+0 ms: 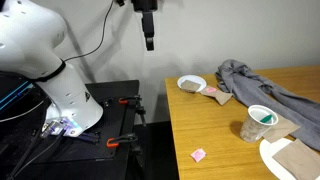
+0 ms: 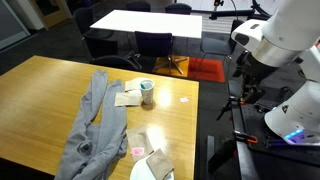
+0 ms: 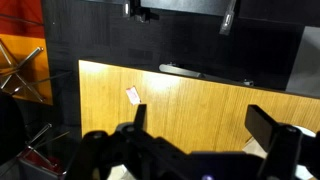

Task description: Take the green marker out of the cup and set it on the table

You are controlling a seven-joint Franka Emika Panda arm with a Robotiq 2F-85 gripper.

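The translucent whitish cup (image 1: 257, 124) stands on the light brown wooden table (image 1: 215, 130) near its front. The green marker (image 1: 267, 117) shows as a green patch inside it. Both exterior views show the cup (image 2: 147, 94); the marker (image 2: 147, 86) is only a green tint at its rim. My gripper (image 1: 149, 42) hangs high above the table's side edge, well away from the cup. In the wrist view my gripper (image 3: 205, 130) is open and empty over bare table (image 3: 190, 100). The cup is partly in the wrist view, at the bottom edge.
A grey cloth (image 1: 262, 85) lies across the table behind the cup. A shallow white bowl (image 1: 191, 84) sits near the far edge. A small pink scrap (image 1: 198, 154) lies near the table's side edge, also in the wrist view (image 3: 132, 95). A white plate (image 1: 280, 160) is at the front corner.
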